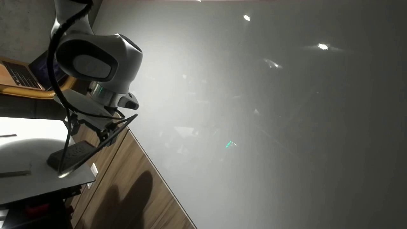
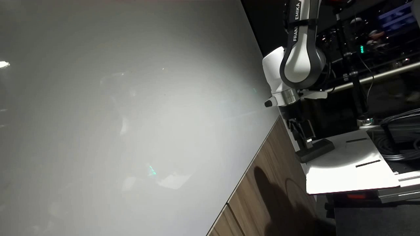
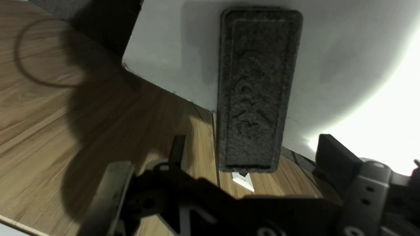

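Observation:
A dark grey felt block [image 3: 259, 88], oblong with a pattern pressed into its top, lies on a small white table [image 3: 328, 72]. Its near end juts past the table edge in the wrist view. My gripper [image 3: 252, 152] stands open, one finger [image 3: 178, 147] left of that end and the other finger [image 3: 336, 160] right of it, with gaps on both sides. In both exterior views the gripper [image 1: 93, 135] is close above the block [image 1: 71, 156], pointing down. Whether a fingertip touches the block [image 2: 315, 150] cannot be told.
A large glossy grey-white panel [image 1: 254, 111] fills much of both exterior views, with wood-grain boards [image 1: 133, 184] along its edge. A black cable [image 1: 52, 63] loops from the arm past the block. An unfolded laptop [image 1: 22, 76] and a yellow rail [image 1: 28, 93] are beside the arm.

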You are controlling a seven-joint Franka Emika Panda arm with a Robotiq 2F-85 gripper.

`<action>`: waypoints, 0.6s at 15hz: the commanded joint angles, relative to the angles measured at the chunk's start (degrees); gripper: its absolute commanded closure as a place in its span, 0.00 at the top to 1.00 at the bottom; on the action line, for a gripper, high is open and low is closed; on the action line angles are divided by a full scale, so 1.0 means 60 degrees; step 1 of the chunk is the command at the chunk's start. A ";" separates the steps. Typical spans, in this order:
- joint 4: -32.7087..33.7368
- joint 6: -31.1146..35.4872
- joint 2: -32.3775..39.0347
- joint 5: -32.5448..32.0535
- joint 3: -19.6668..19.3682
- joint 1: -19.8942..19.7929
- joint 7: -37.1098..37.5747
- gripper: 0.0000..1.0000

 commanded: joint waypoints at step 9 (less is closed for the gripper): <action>0.0004 0.0465 0.0779 0.0013 0.0208 -0.0407 -0.0172 0.72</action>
